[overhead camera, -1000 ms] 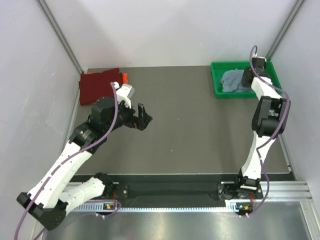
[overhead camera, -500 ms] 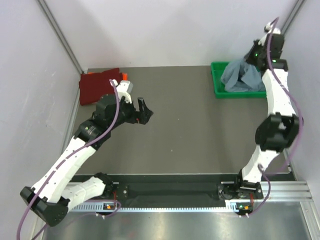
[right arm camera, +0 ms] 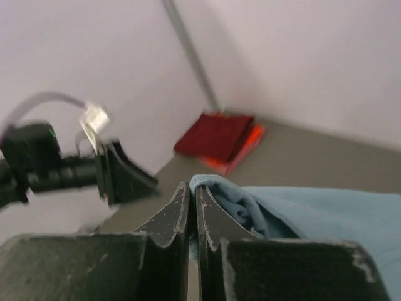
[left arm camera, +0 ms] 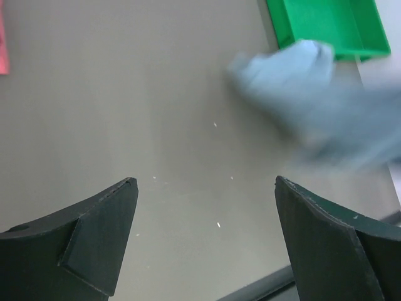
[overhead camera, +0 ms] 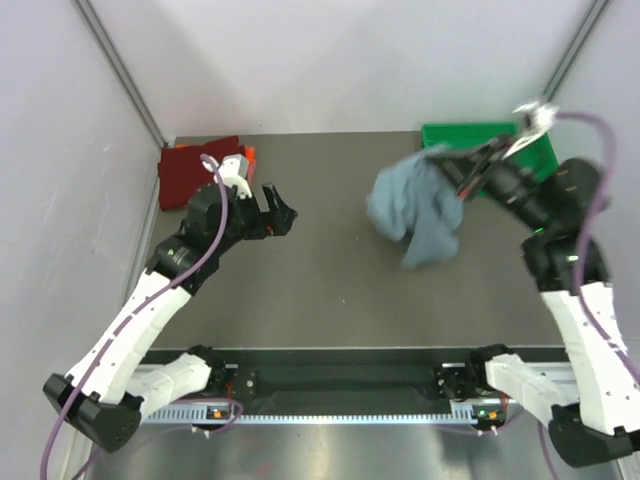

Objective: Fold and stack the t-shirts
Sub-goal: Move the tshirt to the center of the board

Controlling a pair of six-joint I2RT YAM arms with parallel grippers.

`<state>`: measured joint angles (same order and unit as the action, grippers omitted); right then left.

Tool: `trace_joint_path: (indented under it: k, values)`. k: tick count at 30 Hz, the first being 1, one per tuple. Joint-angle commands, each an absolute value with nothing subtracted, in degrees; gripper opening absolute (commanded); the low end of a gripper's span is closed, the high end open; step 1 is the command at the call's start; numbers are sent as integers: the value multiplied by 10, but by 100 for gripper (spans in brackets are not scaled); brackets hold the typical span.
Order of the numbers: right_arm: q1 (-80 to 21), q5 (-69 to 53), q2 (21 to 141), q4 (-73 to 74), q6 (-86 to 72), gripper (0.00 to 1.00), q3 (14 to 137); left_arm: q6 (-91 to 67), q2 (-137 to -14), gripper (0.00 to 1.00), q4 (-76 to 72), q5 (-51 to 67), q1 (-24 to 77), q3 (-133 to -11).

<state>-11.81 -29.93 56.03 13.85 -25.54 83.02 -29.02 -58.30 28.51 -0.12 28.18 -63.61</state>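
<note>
My right gripper is shut on the dusty grey-blue t-shirt. A fold of cloth is pinched between the jaws, and the shirt hangs bunched above the table's right middle. It looks blurred in the left wrist view. The dark red t-shirt lies folded at the far left corner. Under it, the orange t-shirt shows at the edge. My left gripper stands open and empty beside that pile.
The green tray sits at the far right corner, partly hidden behind my right arm. Pale walls close in the table on the left, back and right. A metal rail runs along the near edge.
My right gripper has shut on the grey-blue t-shirt, lifted it out of the green tray and swung it left over the table. My left gripper has drifted slightly back.
</note>
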Motion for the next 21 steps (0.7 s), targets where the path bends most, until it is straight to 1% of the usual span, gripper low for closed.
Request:
trace_joint_path:
  k: [1, 2, 3, 4, 5, 6, 8, 9, 10, 12, 13, 16, 18, 21]
  values:
    - [-181, -295, 560, 119, -307, 2, 621, -296, -548, 95, 303, -54, 278, -628]
    - [-213, -281, 552, 117, -307, 4, 586, -294, -541, 95, 315, -68, 276, -618]
    - [-228, -272, 547, 114, -304, 10, 553, -293, -540, 95, 318, -70, 276, -613]
    - [-241, -249, 548, 116, -300, 12, 500, -293, -540, 95, 321, -70, 275, -607]
    - [-264, -237, 552, 120, -285, 16, 480, -292, -540, 95, 322, -63, 275, -597]
    - [-273, -209, 558, 140, -276, 24, 459, -289, -544, 95, 320, -54, 275, -592]
    - [-278, -186, 561, 171, -254, 32, 454, -283, -558, 95, 316, -27, 275, -579]
    - [-278, -165, 557, 183, -249, 42, 458, -282, -564, 95, 315, -18, 275, -576]
    - [-278, -111, 554, 204, -242, 44, 465, -281, -572, 95, 312, -8, 275, -570]
    - [-276, -45, 552, 224, -235, 48, 475, -276, -594, 95, 295, 49, 276, -564]
    - [-276, 20, 556, 244, -227, 48, 486, -280, -603, 94, 291, 68, 276, -561]
    - [-252, 69, 585, 261, -215, 47, 497, -287, -647, 91, 257, 111, 295, -555]
    - [-210, 61, 601, 251, -216, 45, 490, -278, -677, 90, 241, 102, 337, -558]
    - [-153, 15, 625, 235, -227, 45, 490, -251, -728, 90, 215, 71, 396, -586]
